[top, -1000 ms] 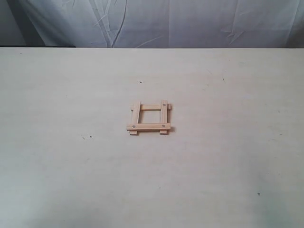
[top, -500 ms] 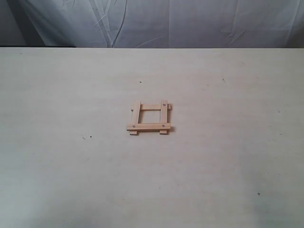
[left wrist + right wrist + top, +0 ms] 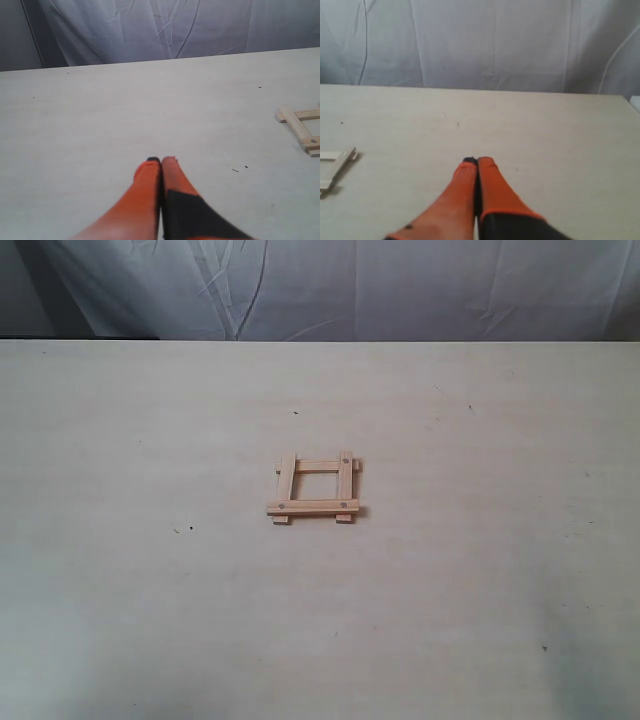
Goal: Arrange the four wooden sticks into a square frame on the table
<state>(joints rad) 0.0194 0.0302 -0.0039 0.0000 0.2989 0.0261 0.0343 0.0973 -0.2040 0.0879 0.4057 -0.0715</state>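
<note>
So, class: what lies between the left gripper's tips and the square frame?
Bare table, with only two tiny dark specks, as the left wrist view shows. The left gripper, shut, sits apart from the square frame.

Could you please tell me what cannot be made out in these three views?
- Left wrist view: past the shut left gripper, the square frame is cut off by the picture's edge; only part shows.
- Right wrist view: past the shut right gripper, an edge cuts the square frame off too.
- Exterior view: the dark dots are too small to tell holes from pegs; neither gripper is in the picture.
</note>
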